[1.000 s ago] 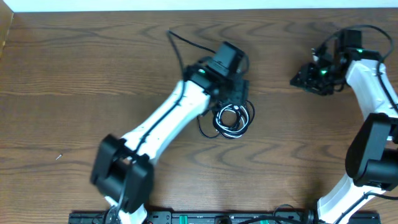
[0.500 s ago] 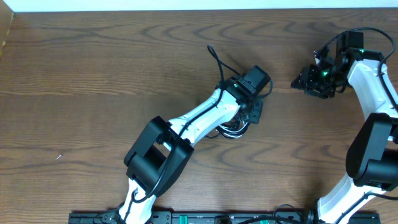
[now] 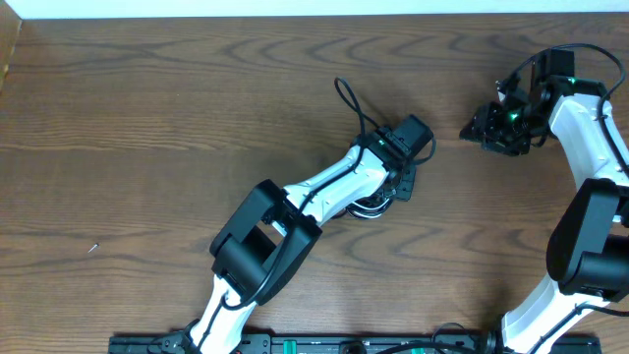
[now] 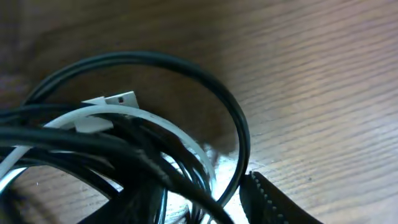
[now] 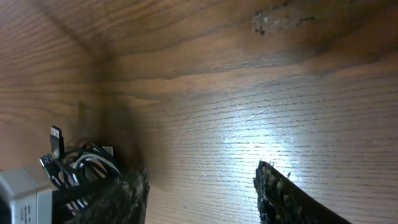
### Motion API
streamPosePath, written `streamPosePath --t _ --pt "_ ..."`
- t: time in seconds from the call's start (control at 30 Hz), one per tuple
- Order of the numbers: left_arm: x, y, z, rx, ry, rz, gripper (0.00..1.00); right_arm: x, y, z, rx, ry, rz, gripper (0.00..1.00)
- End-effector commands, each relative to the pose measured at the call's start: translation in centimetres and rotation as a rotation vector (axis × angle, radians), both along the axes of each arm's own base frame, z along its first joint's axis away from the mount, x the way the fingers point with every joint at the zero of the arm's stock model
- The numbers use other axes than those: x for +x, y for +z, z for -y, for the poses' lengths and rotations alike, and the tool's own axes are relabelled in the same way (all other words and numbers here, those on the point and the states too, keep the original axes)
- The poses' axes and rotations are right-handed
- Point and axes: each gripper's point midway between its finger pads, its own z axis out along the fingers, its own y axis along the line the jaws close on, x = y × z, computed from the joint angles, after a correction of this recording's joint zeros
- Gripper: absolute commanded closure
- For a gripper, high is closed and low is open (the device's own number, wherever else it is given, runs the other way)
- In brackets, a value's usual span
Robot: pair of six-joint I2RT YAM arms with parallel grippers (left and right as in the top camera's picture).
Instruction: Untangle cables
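**Left claw** (image 3: 401,183): over the middle of the table (image 3: 147,118), tip down on the cables (image 3: 371,206). The cables lie in one tangled coil directly beneath and just behind this claw, partly covered by its arm.

Left wrist view: black cords (image 4: 186,70) loop round a white cord (image 4: 163,124), and a white plug (image 4: 113,99) lies partly under the cords. One finger (image 4: 272,200) shows just right of the outer black loop; whether they touch cannot be told. The other finger is hidden behind the cords, so neither the opening nor any hold can be told.

**Right claw** (image 3: 475,126): the coil lies well to its left, clear of it.

Right wrist view: both fingers (image 5: 281,193) are spread wide over bare wood, with nothing between them. A dark plug end (image 5: 56,140) of the coil stands to the left, beyond the left-hand finger.
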Motion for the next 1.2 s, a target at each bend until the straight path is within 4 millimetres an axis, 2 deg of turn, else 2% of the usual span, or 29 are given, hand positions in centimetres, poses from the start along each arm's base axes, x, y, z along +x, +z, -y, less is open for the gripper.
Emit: streamPosePath --t 0.0,0.1,0.3,0.33,0.47,0.53,0.67,0.83,1.0,1.17 --pt "0.0 -1.1 -0.6 0.034 0.019 -0.006 0.57 0.3 1.1 -0.2 -0.009 0.009 0.031 0.48" --pt "0.0 -1.1 -0.6 0.035 0.019 -0.006 0.59 0.4 1.1 -0.2 -0.009 0.009 0.031 0.47" --pt "0.1 -1.1 -0.6 0.034 0.019 -0.005 0.81 0.4 1.1 -0.2 -0.011 0.016 0.036 0.46" --pt "0.2 -0.8 -0.6 0.031 0.020 -0.002 0.85 0.4 1.1 -0.3 -0.012 0.017 0.037 0.46" --pt "0.4 1.4 -1.0 0.015 0.022 0.015 0.87 0.4 1.1 -0.7 -0.012 0.032 0.039 0.45" --pt "0.6 3.4 -1.5 0.005 0.020 0.031 0.91 0.5 1.1 -0.8 -0.012 0.033 0.043 0.45" --pt "0.9 8.4 -2.5 -0.055 0.033 0.080 0.92 0.5 1.2 -1.0 -0.004 0.060 0.056 0.45" --pt "1.7 16.2 -3.8 -0.203 0.054 0.195 0.92 0.5 2.6 -4.2 0.116 0.195 0.130 0.45" --pt "2.7 22.5 -5.5 -0.343 0.091 0.302 0.92 0.5 6.3 -7.8 0.251 0.296 0.246 0.44" --pt "3.4 26.4 -6.6 -0.494 0.115 0.326 0.92 0.5 10.6 -10.1 0.300 0.353 0.378 0.42"
